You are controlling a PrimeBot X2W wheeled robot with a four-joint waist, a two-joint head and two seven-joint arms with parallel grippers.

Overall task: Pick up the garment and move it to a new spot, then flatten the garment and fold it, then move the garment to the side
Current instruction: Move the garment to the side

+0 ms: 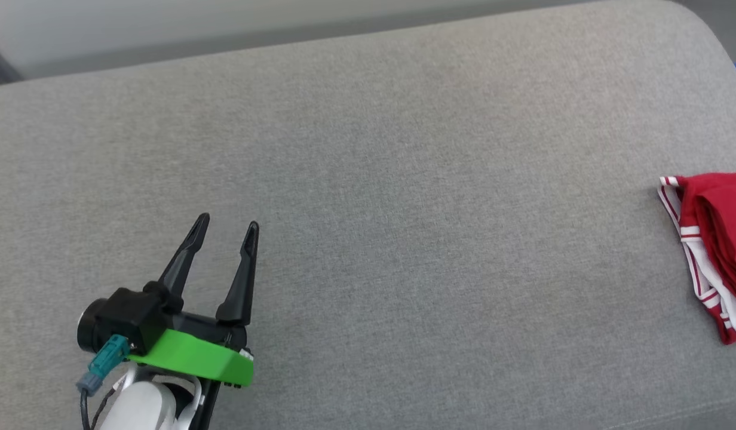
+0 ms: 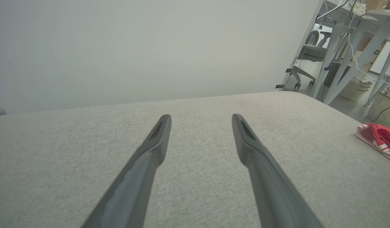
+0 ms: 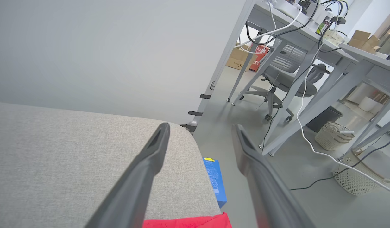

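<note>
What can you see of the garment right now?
The garment is soft red cloth with white panels and thin red-and-white striped trim along its edge. It lies folded in stacked layers, fairly flat, at the right end of the grey cushion, partly cut off by the head view's right edge. It rests on the cushion; a red strip sits low between the open right gripper's fingers, contact unclear.

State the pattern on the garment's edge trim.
The garment has thin red-and-white striped trim, clearest in the head view.
</note>
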